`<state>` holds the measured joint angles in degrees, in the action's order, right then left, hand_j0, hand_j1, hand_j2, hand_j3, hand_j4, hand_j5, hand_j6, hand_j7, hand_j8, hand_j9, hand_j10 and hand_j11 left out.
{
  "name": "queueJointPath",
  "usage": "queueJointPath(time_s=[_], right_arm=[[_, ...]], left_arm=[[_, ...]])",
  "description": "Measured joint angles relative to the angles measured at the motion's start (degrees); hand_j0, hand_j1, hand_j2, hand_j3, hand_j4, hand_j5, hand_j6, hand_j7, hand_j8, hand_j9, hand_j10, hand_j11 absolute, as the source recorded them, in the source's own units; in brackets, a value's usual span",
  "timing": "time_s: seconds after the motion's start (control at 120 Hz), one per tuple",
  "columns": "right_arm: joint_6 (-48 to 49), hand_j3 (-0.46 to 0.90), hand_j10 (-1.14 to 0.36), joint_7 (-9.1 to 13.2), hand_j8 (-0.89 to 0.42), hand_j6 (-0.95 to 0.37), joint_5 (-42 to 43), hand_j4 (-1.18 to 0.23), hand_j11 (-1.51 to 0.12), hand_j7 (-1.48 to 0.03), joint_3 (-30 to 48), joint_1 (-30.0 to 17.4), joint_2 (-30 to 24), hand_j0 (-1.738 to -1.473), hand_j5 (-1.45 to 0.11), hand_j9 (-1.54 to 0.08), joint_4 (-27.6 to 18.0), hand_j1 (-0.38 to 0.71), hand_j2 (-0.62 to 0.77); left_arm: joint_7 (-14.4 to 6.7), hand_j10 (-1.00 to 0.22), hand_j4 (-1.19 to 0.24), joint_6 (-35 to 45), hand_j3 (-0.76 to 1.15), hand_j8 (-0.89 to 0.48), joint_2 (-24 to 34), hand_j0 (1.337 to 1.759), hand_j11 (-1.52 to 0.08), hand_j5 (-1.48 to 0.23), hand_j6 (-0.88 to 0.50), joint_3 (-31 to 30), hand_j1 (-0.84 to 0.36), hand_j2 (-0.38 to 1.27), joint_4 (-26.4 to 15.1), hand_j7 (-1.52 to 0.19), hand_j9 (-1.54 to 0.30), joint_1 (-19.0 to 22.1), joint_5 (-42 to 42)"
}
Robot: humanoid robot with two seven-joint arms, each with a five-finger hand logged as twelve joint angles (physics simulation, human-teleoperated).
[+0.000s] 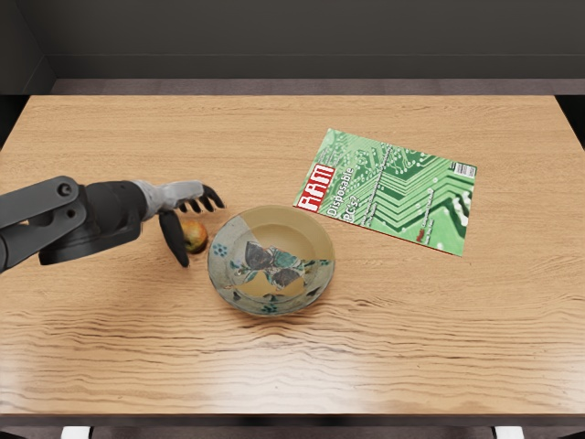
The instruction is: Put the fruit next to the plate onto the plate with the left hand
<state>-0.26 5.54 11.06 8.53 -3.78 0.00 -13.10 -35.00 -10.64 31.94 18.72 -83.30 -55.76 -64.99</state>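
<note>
as fruit flanks plate, hand hovers

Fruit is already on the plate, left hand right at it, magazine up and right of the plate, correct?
Not quite. The head view shows the fruit not on the plate but on the table, just off the plate's left rim. The rest holds: the left hand is right at it, and the magazine lies up and right of the plate.

Green circuit-print magazine; beige floral plate
</note>
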Motion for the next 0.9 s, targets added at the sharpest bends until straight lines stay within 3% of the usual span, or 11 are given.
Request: queueJointPath(time_s=[0.317,0.608,0.9], right_arm=[[0.0,0.0,-0.02,0.0,-0.02,-0.02,0.01,-0.02,-0.02,-0.02,0.0,0.0,0.0,-1.658,-0.02,-0.02,0.0,-0.33,0.0],[0.0,0.0,-0.02,0.0,-0.02,-0.02,0.01,-0.02,-0.02,-0.02,0.0,0.0,0.0,-1.658,-0.02,-0.02,0.0,-0.33,0.0],[0.0,0.0,-0.02,0.0,-0.02,-0.02,-0.01,-0.02,-0.02,-0.02,0.0,0.0,0.0,-1.658,-0.02,-0.02,0.0,-0.33,0.0]], left_arm=[[0.0,-0.4,-0.4,0.64,0.0,-0.4,1.84,1.658,-0.52,-0.52,-0.4,0.39,-0.13,0.08,-1.88,-0.52,-0.52,0.04,0.26],[0.0,-0.44,-0.44,6.74,0.0,-0.44,1.46,1.658,-0.57,-0.57,-0.44,-0.8,-0.18,0.09,-2.3,-0.57,-0.57,0.61,0.08],[0.0,-0.49,-0.49,7.92,0.0,-0.49,0.93,1.658,-0.64,-0.64,-0.49,-4.54,-0.24,0.1,-2.3,-0.64,-0.64,0.66,0.07]])
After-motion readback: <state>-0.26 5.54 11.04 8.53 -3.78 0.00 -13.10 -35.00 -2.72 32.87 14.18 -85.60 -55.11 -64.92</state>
